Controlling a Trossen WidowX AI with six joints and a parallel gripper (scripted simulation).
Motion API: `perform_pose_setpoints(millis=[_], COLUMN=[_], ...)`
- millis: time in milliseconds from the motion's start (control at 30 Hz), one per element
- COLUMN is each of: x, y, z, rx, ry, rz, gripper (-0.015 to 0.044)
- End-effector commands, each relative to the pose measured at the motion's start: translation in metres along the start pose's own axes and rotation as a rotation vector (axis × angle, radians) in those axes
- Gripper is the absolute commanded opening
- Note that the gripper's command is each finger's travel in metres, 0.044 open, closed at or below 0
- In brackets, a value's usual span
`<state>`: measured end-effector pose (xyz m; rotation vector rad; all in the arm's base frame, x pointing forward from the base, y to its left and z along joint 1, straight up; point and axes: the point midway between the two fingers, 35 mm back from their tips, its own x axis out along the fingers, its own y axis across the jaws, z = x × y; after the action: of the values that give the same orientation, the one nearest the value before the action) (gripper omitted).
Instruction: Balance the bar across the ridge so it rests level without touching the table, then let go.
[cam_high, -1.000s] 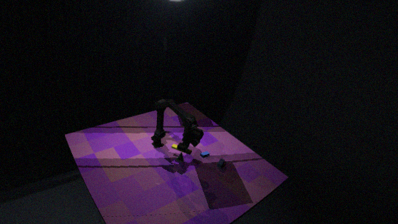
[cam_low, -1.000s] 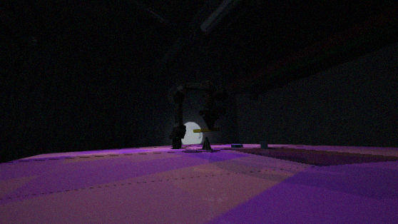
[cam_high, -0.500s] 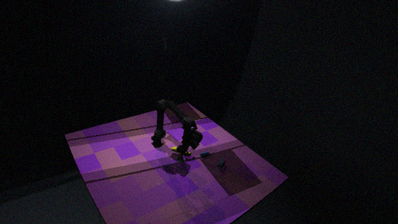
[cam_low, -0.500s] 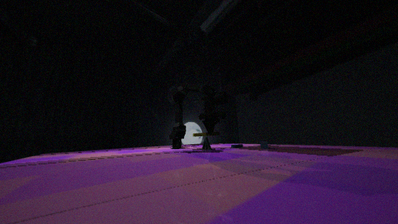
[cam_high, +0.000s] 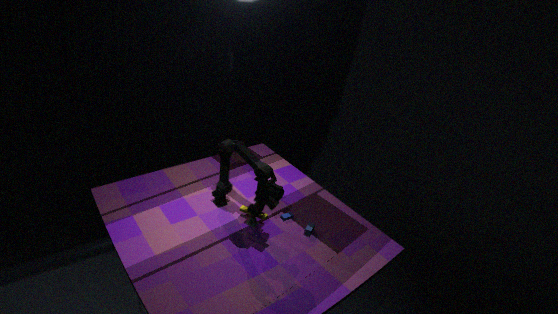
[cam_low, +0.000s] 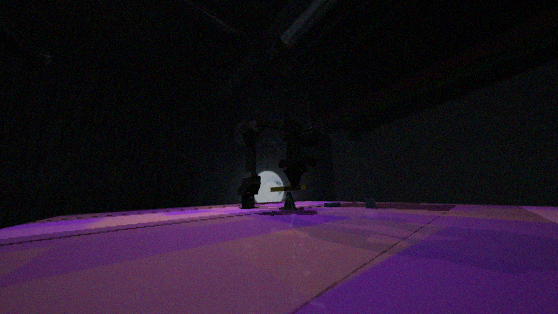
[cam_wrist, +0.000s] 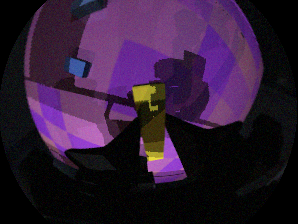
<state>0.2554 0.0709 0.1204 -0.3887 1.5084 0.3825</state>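
The gripper (cam_low: 291, 181) is clamped on the yellow bar (cam_low: 288, 188), holding it right above the dark ridge (cam_low: 289, 201), so I'd say we're at the set-down step. From the side the bar looks about level and well off the table (cam_low: 150, 260). Next it probably needs a gentle lowering onto the ridge, centred, then opening up. The overhead view shows two small blue blocks (cam_high: 286, 216) off to one side, barely visible from the side.

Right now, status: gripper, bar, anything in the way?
Gripper shut on the yellow bar. Bar level, just above the ridge, off the table. Two blue blocks off to the side, not obstructing.
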Motion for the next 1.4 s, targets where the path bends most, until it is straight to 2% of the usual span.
perform_pose_setpoints(millis=[0,1367], x=[0.0005,0.0039], y=[0.0005,0.0006], z=[0.0002,0.0001], rx=[0.006,0.006], ry=[-0.002,-0.001], rz=[0.004,0.004], gripper=[0.0000,0.0000])
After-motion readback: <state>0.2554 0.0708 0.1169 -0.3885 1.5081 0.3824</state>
